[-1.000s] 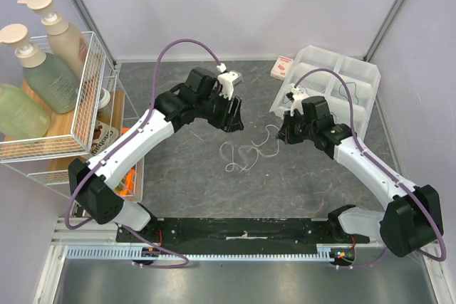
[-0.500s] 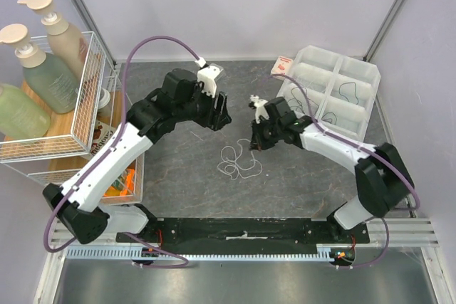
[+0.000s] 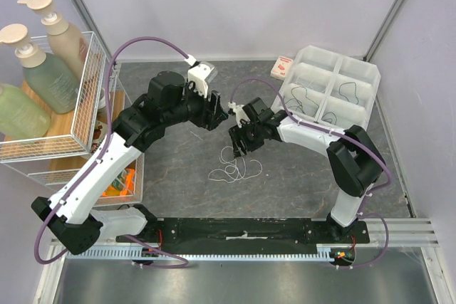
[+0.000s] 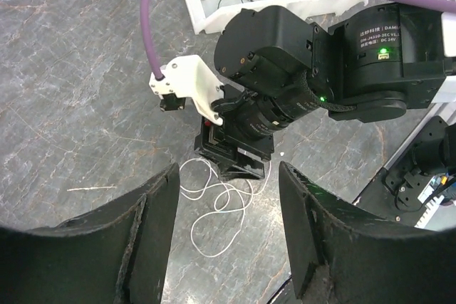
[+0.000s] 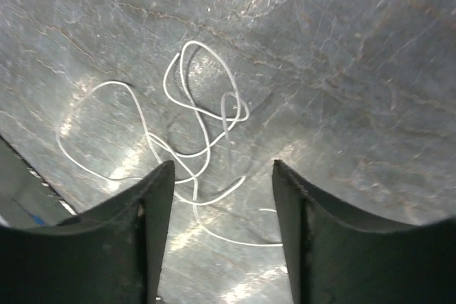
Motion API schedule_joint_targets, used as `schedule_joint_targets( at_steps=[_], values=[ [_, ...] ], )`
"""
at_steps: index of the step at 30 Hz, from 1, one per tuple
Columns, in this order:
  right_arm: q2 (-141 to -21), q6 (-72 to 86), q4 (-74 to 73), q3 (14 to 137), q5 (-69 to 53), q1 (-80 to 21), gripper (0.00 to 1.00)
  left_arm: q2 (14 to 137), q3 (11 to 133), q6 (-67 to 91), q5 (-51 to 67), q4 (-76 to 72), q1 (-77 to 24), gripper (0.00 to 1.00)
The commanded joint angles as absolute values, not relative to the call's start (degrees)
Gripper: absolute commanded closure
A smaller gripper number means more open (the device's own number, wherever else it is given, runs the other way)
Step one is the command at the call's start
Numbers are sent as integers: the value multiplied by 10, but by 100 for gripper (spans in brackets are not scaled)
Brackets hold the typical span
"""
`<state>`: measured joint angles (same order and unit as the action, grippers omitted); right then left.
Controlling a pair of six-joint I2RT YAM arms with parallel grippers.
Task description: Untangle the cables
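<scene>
A tangle of thin white cable (image 3: pixel 232 166) lies in loose loops on the grey stone table. My right gripper (image 3: pixel 237 142) hangs open just above its far end. In the right wrist view the cable (image 5: pixel 194 127) spreads ahead of the open right gripper (image 5: pixel 222 208), and one strand runs across the gap between the fingertips. My left gripper (image 3: pixel 218 113) stands open farther back and to the left. Its wrist view looks down between the left gripper (image 4: pixel 226 247) at the cable (image 4: pixel 217 206) and the right arm's black fingers (image 4: pixel 239 160). Thin black cables (image 3: pixel 300 97) lie in the white tray (image 3: pixel 333 76).
A wire rack (image 3: pixel 89 97) with pump bottles (image 3: pixel 43 69) stands along the left edge. A small red and white box (image 3: pixel 283 67) sits at the back beside the tray. Purple hoses (image 3: pixel 146 42) arch over both arms.
My right arm swung left from the tray to just over the white tangle and its jaws opened. The left arm drew back and left. The tangle now lies a little nearer and to the left.
</scene>
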<state>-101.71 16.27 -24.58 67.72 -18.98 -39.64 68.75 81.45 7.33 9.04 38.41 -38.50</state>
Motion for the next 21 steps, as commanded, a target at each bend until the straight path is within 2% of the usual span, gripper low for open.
schedule_joint_targets(
  at_steps=[1,5,11,17,21],
  values=[
    [-1022,104,-262,712,-153,-405,26,688,817,51,89,362,-387,36],
    [-1041,68,-262,721,-113,-433,8,690,815,52,92,362,-388,36],
    [-1061,50,-227,717,-124,-475,2,686,824,53,93,364,-387,37],
    [-1101,47,-266,756,-12,-523,4,682,832,49,84,366,-388,37],
    [-1114,71,-280,753,32,-531,21,676,833,49,75,367,-387,37]
  ],
)
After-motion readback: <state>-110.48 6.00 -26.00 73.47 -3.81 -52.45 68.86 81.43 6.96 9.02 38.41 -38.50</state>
